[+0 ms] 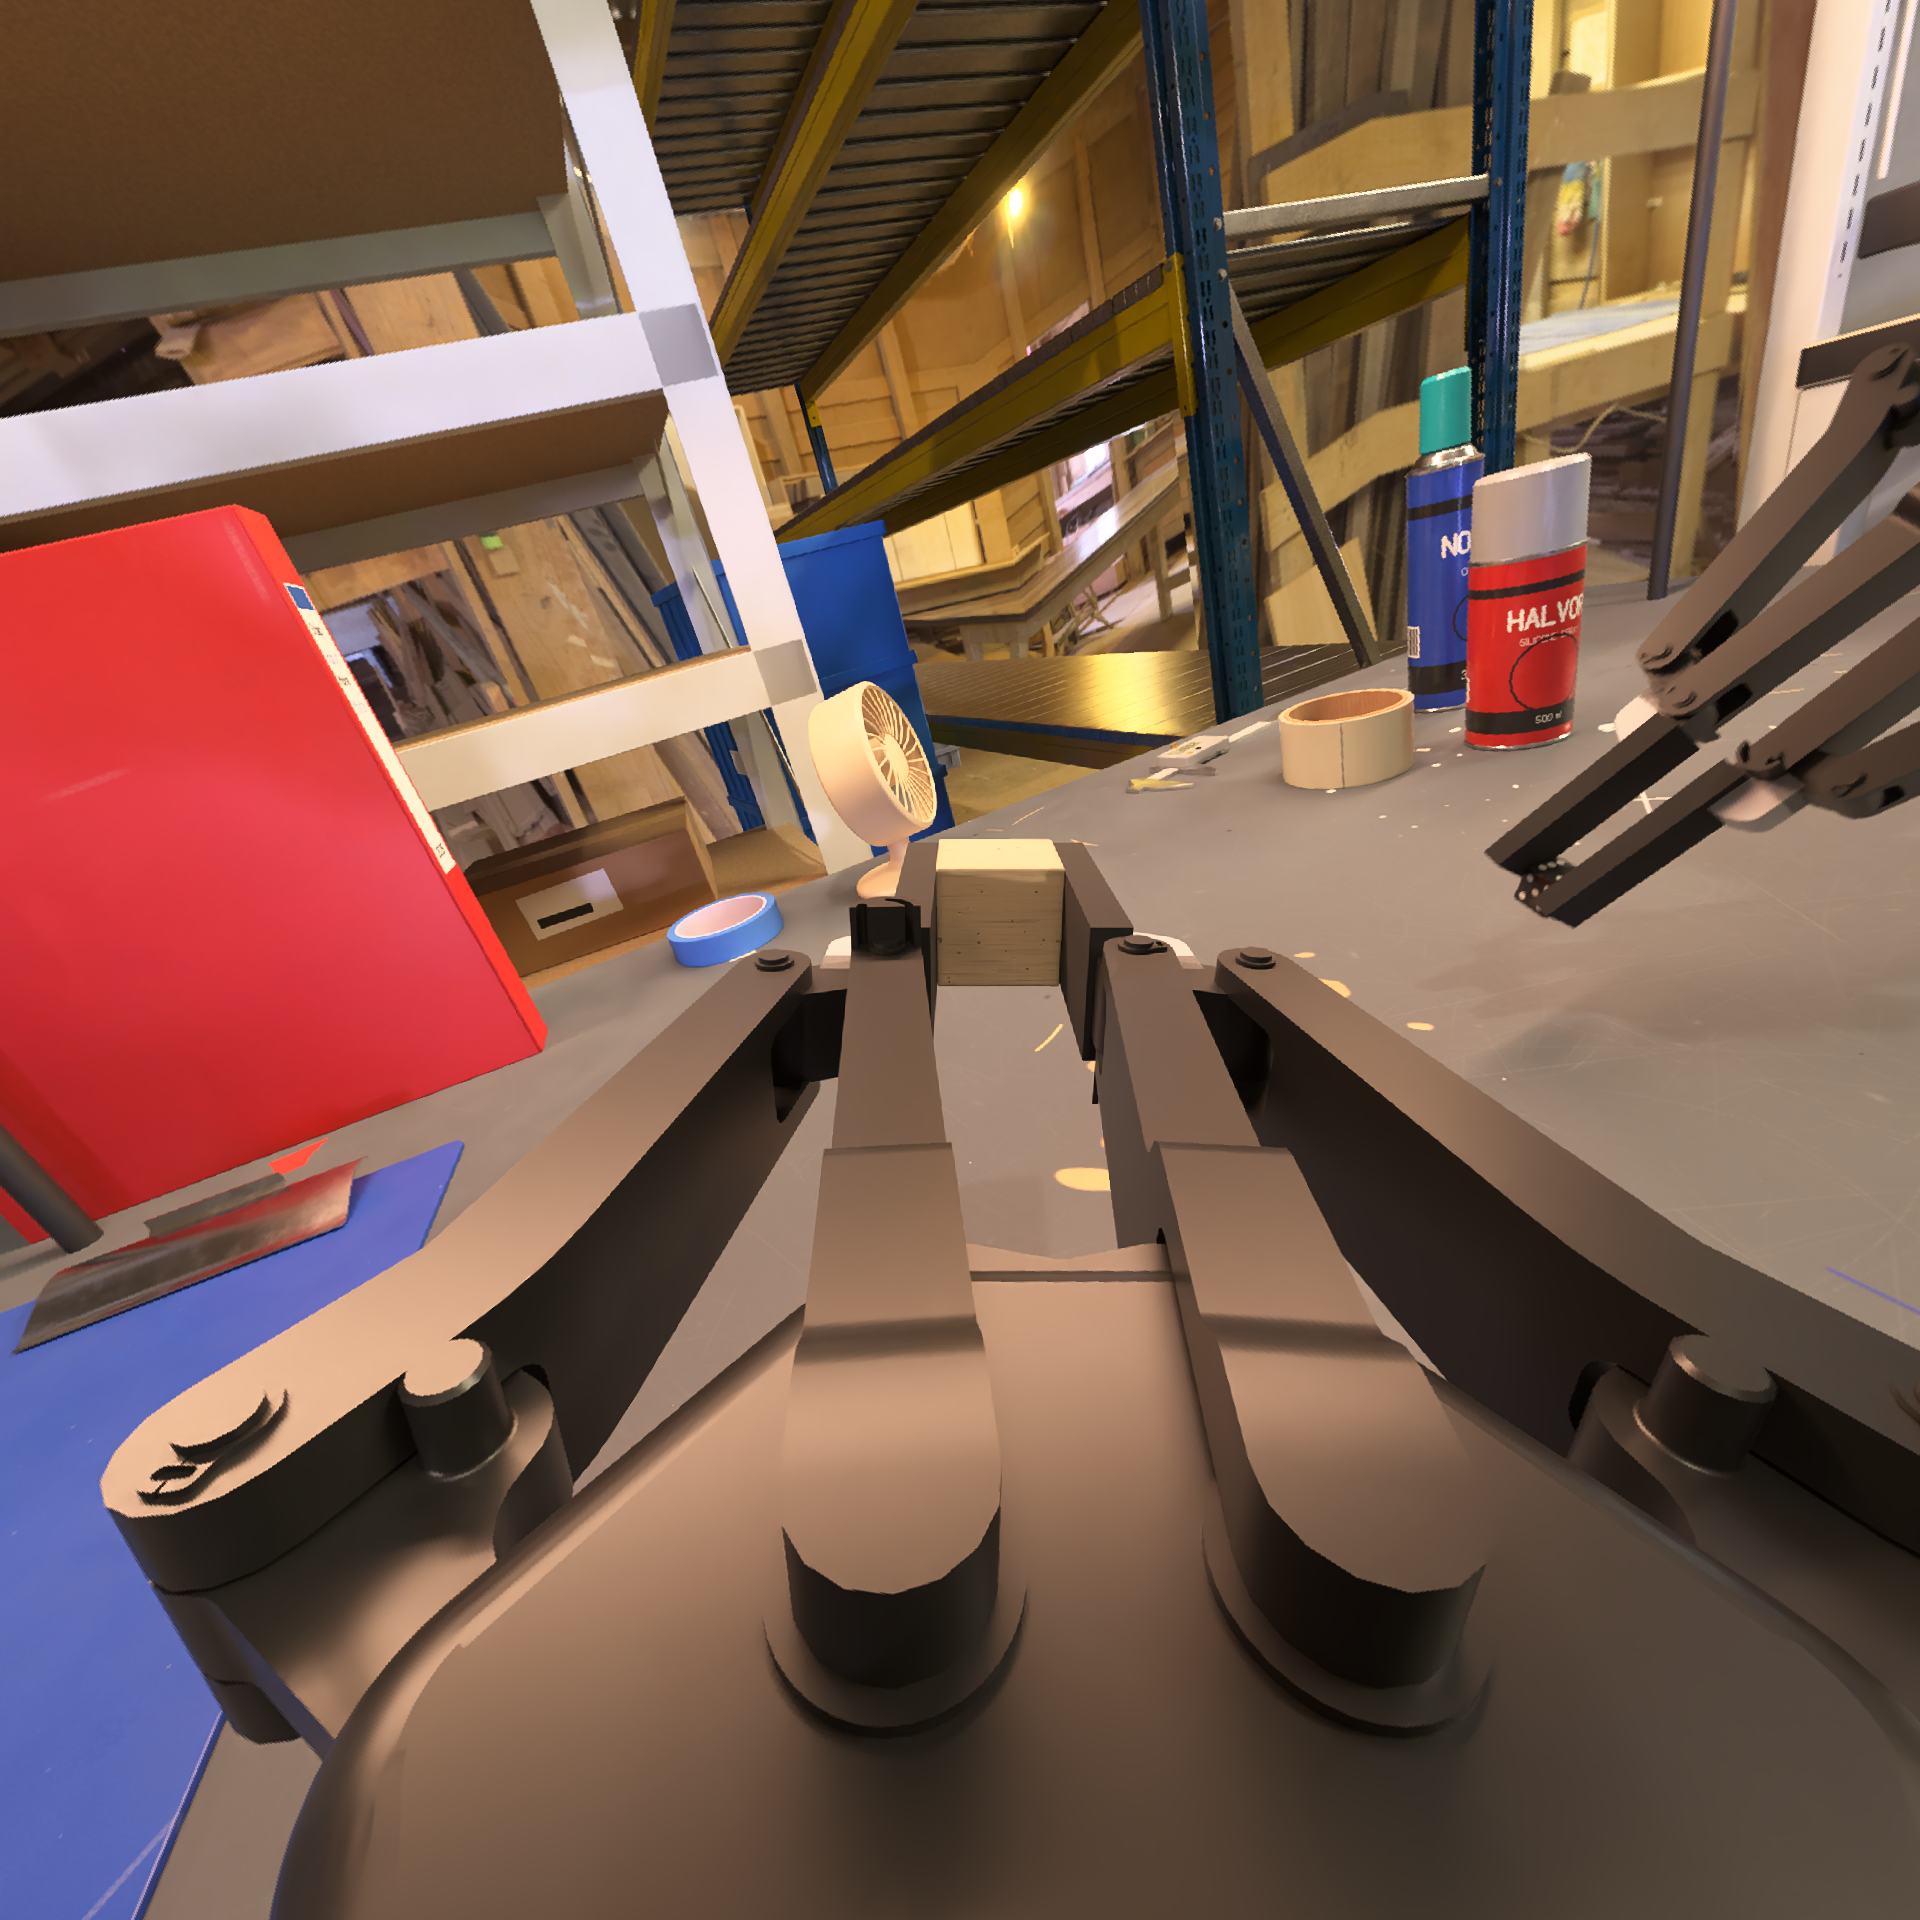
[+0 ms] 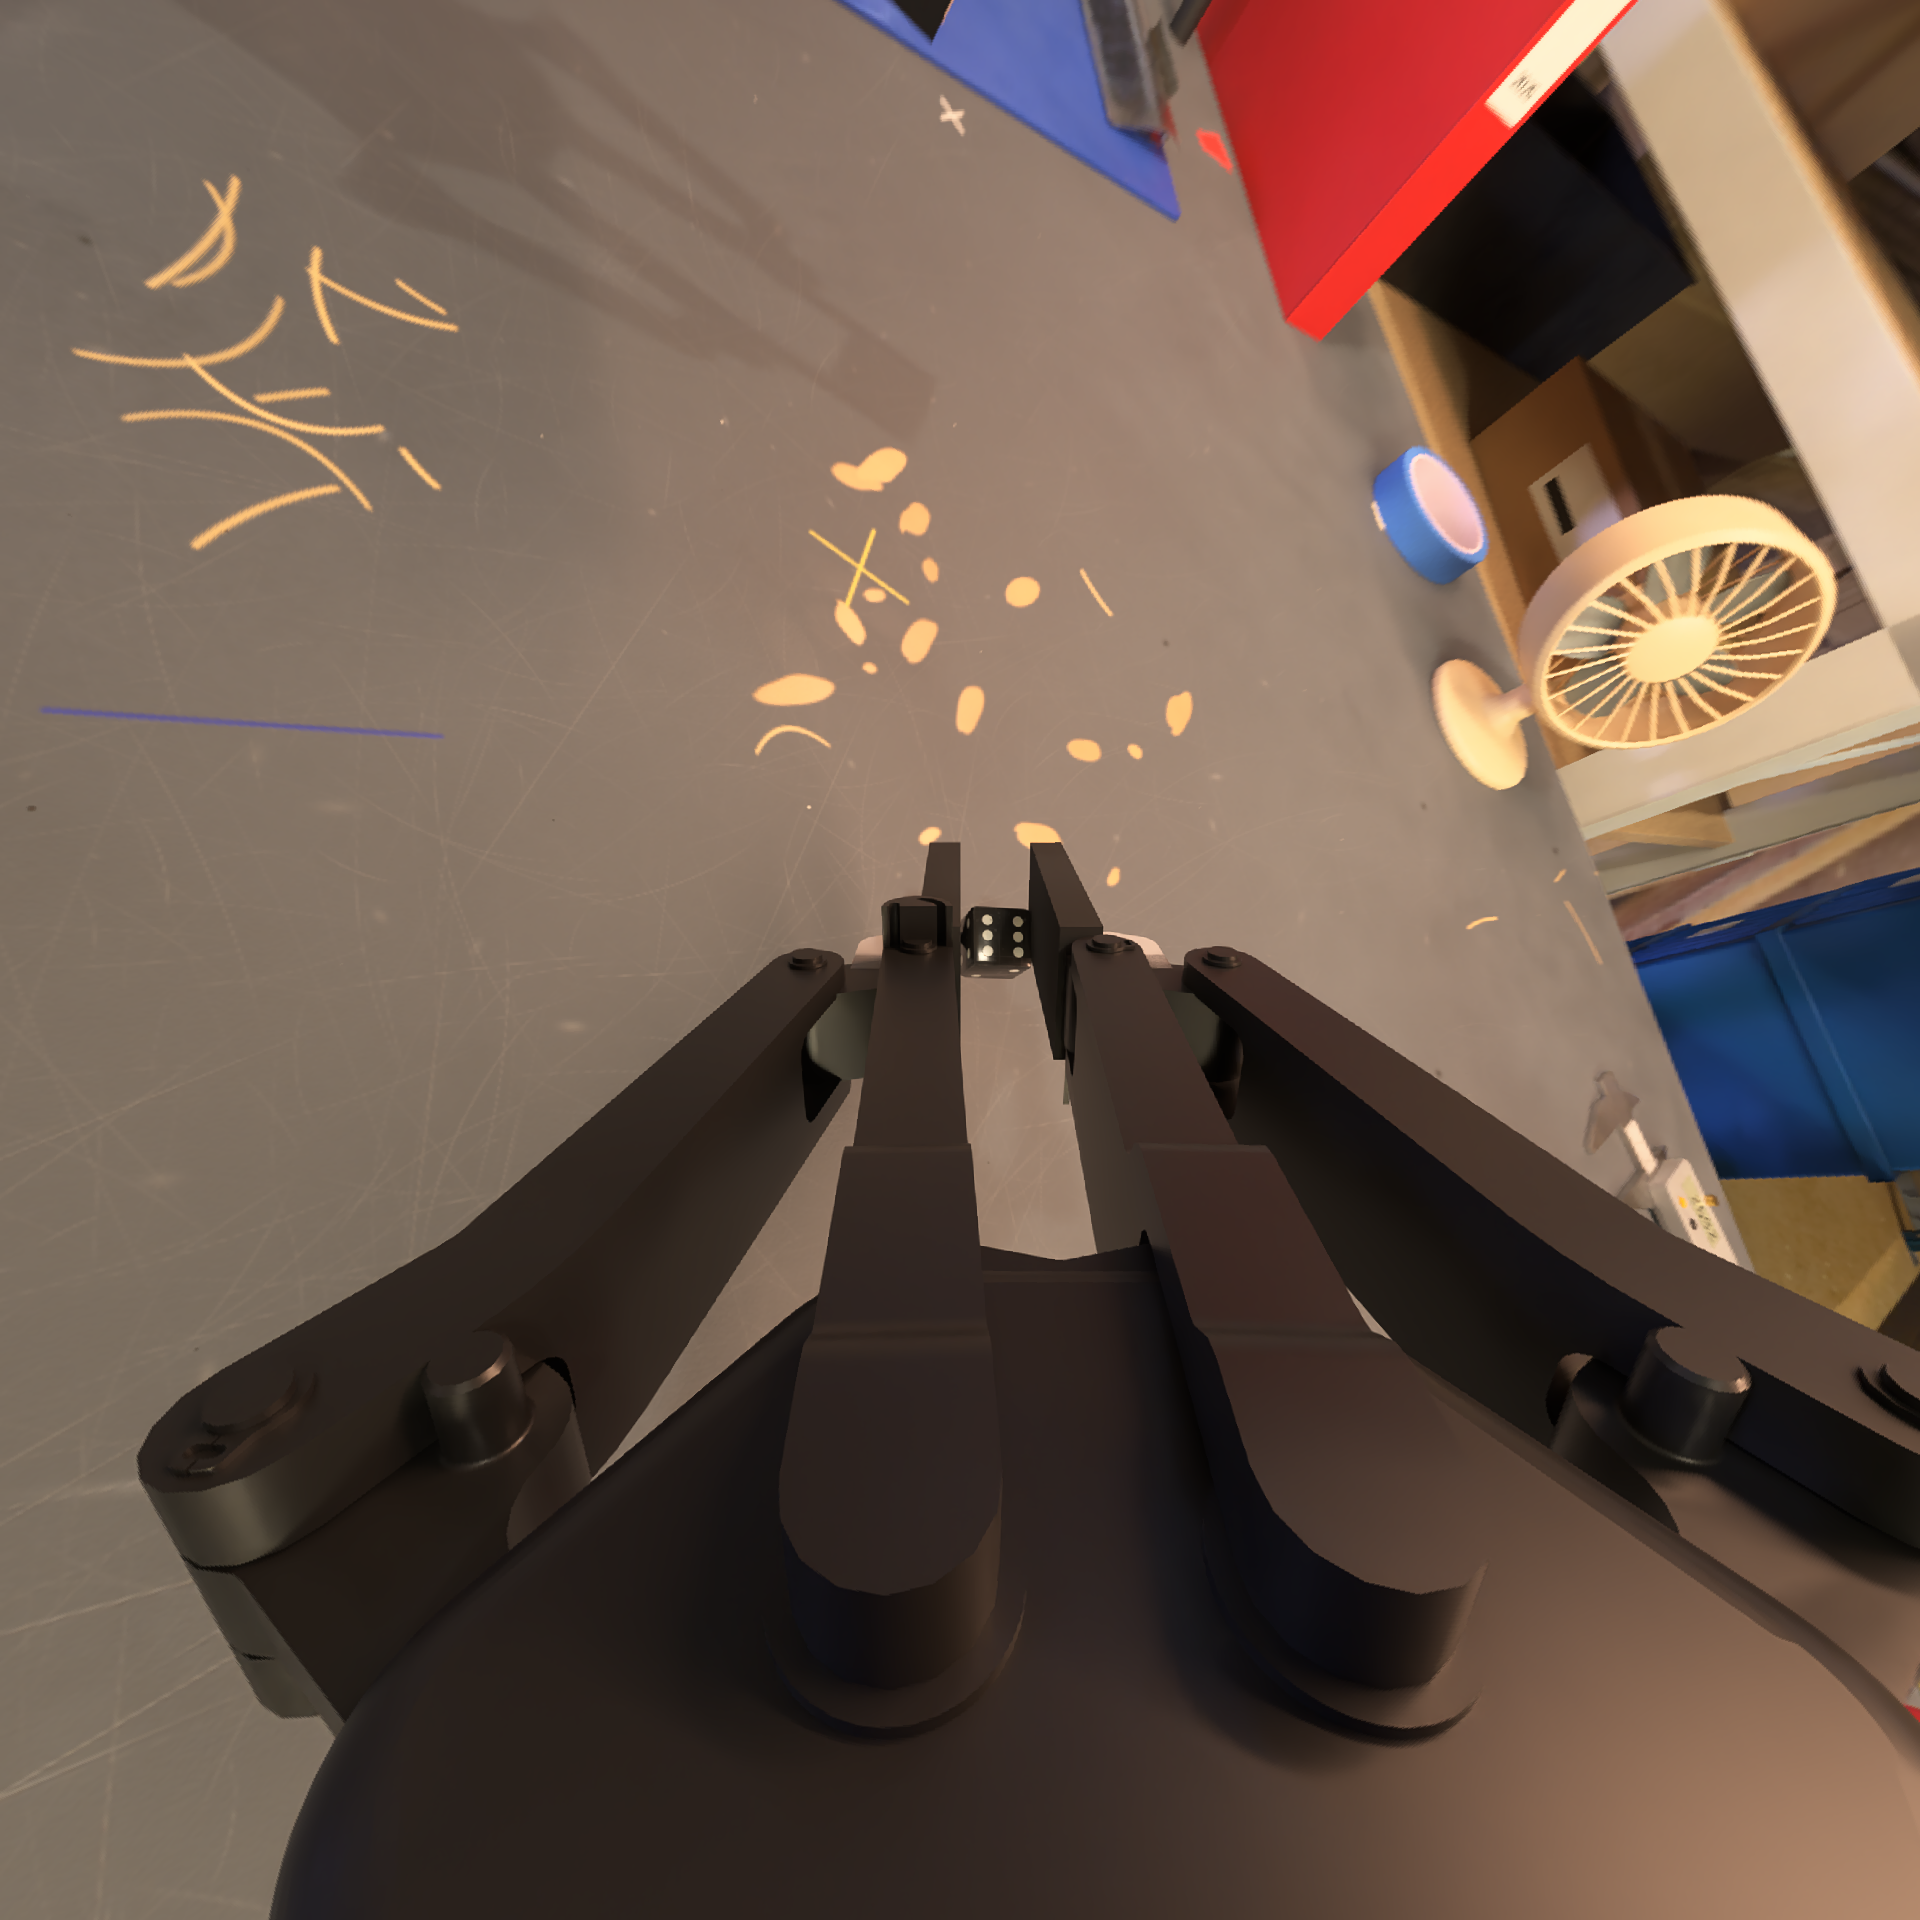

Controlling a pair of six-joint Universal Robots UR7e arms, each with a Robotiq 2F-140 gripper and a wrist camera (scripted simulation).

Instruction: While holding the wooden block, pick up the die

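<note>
Left gripper (image 1: 1000, 914) clamps the wooden block (image 1: 998, 912) clear of the grey table (image 1: 1558, 1091). Right gripper (image 2: 994, 940), at three o'clock in the left view, pinches the black die (image 2: 995, 940). Die grasp apparently made; next a steady vertical lift.

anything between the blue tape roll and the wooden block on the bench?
Yes. In the left wrist view the small cream fan stands between the blue tape roll and the wooden block, which is clamped in the left gripper.

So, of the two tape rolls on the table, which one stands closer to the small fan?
The blue tape roll, lying just beside the fan at the table edge. The beige tape roll sits farther off, next to the spray cans.
</note>
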